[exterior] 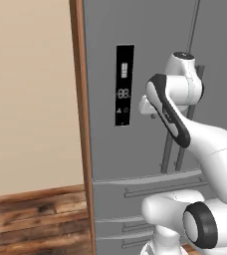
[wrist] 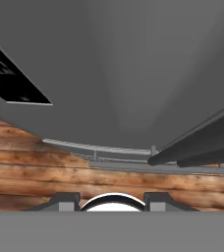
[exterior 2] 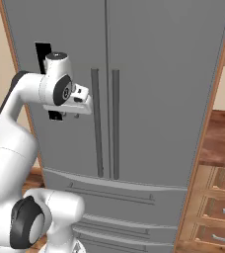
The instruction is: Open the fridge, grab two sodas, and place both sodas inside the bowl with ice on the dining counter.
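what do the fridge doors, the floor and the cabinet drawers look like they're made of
Fridge: brushed grey metal by its look, with a soft sheen and matching bar handles.
Floor: rough brown wood planks with visible grain and knots.
Cabinet drawers: warm stained wood, apparently with metal pulls.

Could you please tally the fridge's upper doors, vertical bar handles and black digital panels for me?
Upper doors: 2
Vertical bar handles: 2
Black digital panel: 1
Total: 5

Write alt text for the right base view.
The white arm holds its gripper beside the left bar handle of the closed grey fridge, not gripping it. Drawers sit below; wooden cabinets stand at right.
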